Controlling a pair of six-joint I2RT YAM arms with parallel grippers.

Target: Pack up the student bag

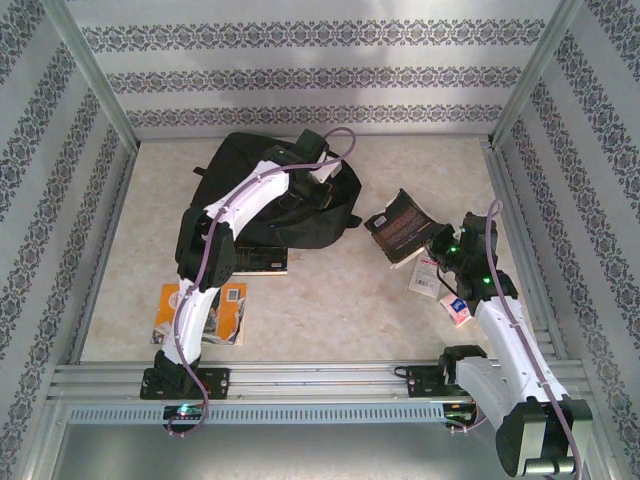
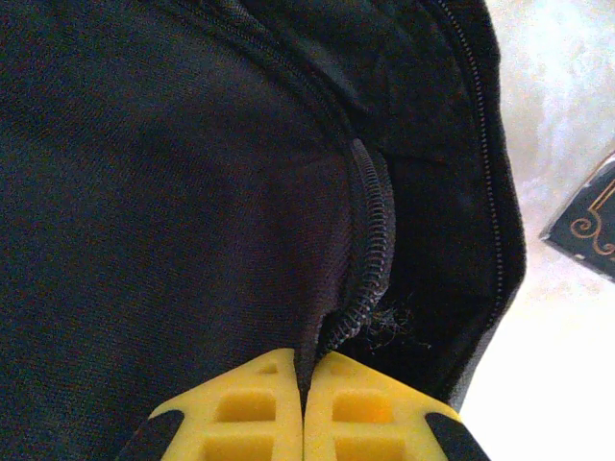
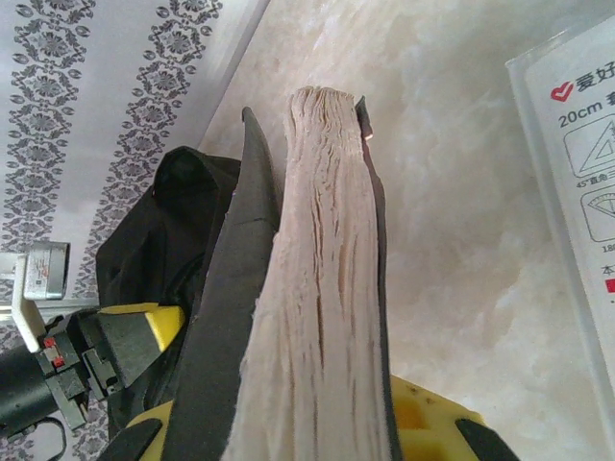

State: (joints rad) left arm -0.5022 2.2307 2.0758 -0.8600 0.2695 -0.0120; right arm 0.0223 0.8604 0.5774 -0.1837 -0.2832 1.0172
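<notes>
We see the left gripper (image 2: 304,408) pinching the zipper edge (image 2: 370,230) of the student bag (image 1: 235,160) at 11 o'clock. The right gripper (image 1: 432,243), at 3 o'clock, clamps a book (image 3: 317,288).

— Where is the student bag (image 1: 240,165) lying?
— I see it at the far side of the table (image 1: 330,300), left of centre: black soft fabric, slumped and crumpled.
— Open?
— On my left wrist camera one zipper edge stands parted and curls upward, with loose threads at its end and dark fabric behind. Another zipper line runs down the bag's right side.
</notes>
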